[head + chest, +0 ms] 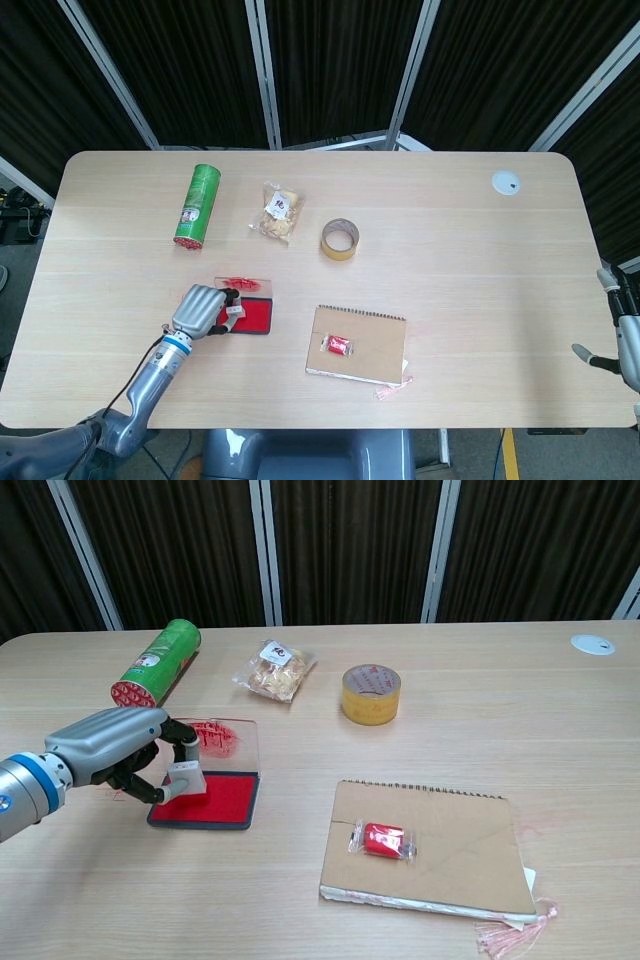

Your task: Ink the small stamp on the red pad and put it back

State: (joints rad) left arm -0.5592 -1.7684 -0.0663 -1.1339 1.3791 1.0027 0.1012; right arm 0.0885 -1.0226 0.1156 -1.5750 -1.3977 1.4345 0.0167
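Note:
My left hand (115,755) (202,310) holds the small white stamp (186,778) (232,313) and presses it down on the red ink pad (215,800) (250,316), near the pad's left edge. The pad's clear lid (225,738), smeared with red ink, lies flat behind it. My right hand (622,340) hangs off the table's right edge in the head view, fingers spread and holding nothing.
A green can (157,661) lies at the back left, a snack bag (274,669) and a yellow tape roll (371,693) behind the pad. A brown notebook (440,855) with a red wrapped candy (381,840) lies to the right. A white disc (592,644) sits far right.

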